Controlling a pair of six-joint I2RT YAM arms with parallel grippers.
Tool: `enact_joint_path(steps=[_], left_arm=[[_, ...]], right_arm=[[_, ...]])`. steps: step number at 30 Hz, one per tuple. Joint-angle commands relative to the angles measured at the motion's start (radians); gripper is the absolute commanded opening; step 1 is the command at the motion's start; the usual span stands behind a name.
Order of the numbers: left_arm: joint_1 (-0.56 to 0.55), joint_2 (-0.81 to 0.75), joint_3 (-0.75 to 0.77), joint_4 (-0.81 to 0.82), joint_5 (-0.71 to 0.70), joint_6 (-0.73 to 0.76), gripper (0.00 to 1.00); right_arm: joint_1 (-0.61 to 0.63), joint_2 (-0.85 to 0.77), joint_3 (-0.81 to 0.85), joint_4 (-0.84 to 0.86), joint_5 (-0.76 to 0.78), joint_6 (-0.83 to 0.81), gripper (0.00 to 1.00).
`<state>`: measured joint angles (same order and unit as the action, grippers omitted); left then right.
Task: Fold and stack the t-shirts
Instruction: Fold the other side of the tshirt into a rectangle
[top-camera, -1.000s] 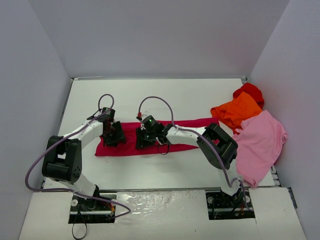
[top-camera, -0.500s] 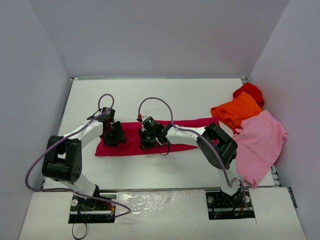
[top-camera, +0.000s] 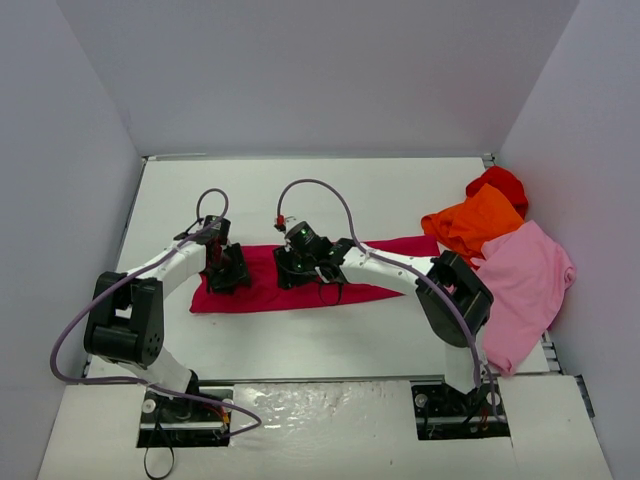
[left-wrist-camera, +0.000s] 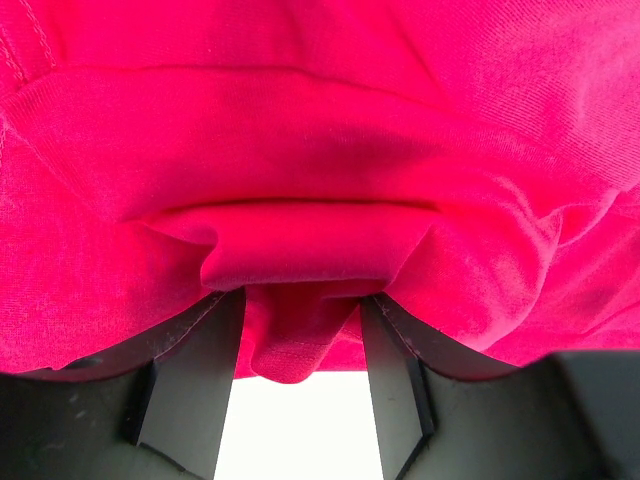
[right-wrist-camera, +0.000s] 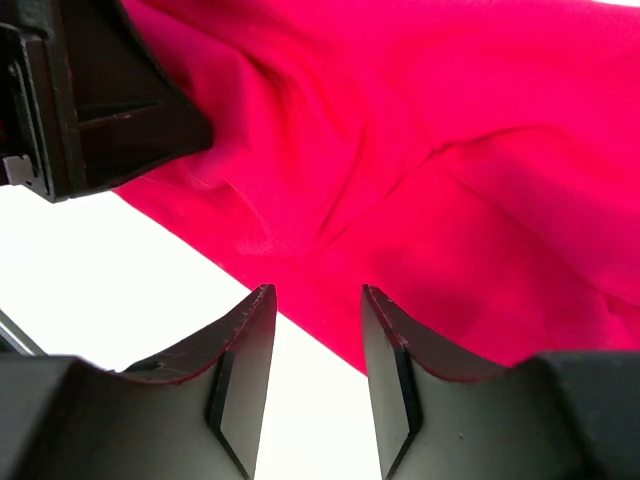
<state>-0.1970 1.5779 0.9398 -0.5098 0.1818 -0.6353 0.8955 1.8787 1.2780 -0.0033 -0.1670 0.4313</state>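
Observation:
The crimson t-shirt (top-camera: 262, 291) lies folded into a long strip across the middle of the table. My left gripper (top-camera: 228, 270) is at its left end and is open at a bunched fold of it (left-wrist-camera: 300, 345); the cloth (left-wrist-camera: 320, 130) drapes over both fingers. My right gripper (top-camera: 293, 267) stands over the strip's middle. Its jaws (right-wrist-camera: 315, 310) are open and empty, just above the near edge of the cloth (right-wrist-camera: 430, 150). The orange t-shirt (top-camera: 475, 222), light pink t-shirt (top-camera: 522, 282) and bright red t-shirt (top-camera: 500, 183) lie heaped at the right.
The white table (top-camera: 330, 190) is enclosed by grey walls on three sides. The left gripper's black body (right-wrist-camera: 90, 100) shows close by in the right wrist view. The pink shirt hangs over the table's right front corner.
My right gripper has shifted slightly back over the strip and its elbow has swung right. The strip's right half lies as before. The left arm has not moved.

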Motion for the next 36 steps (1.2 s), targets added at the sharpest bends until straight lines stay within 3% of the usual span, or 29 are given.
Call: enact_joint_path(steps=[1,10,17,36], left_arm=[[-0.005,-0.007,0.04,0.0,-0.011,0.014,0.47],[-0.006,-0.025,0.037,-0.007,-0.009,0.013,0.47],[-0.006,-0.025,0.039,-0.009,-0.01,0.014,0.47],[-0.007,-0.021,0.039,-0.008,-0.013,0.014,0.47]], right_arm=[[-0.009,0.046,0.025,0.109,-0.091,0.066,0.38],[-0.035,0.122,-0.059,0.34,-0.207,0.2,0.37],[-0.038,0.103,-0.055,0.284,-0.169,0.16,0.01],[-0.101,-0.084,-0.018,0.042,-0.1,0.011,0.0]])
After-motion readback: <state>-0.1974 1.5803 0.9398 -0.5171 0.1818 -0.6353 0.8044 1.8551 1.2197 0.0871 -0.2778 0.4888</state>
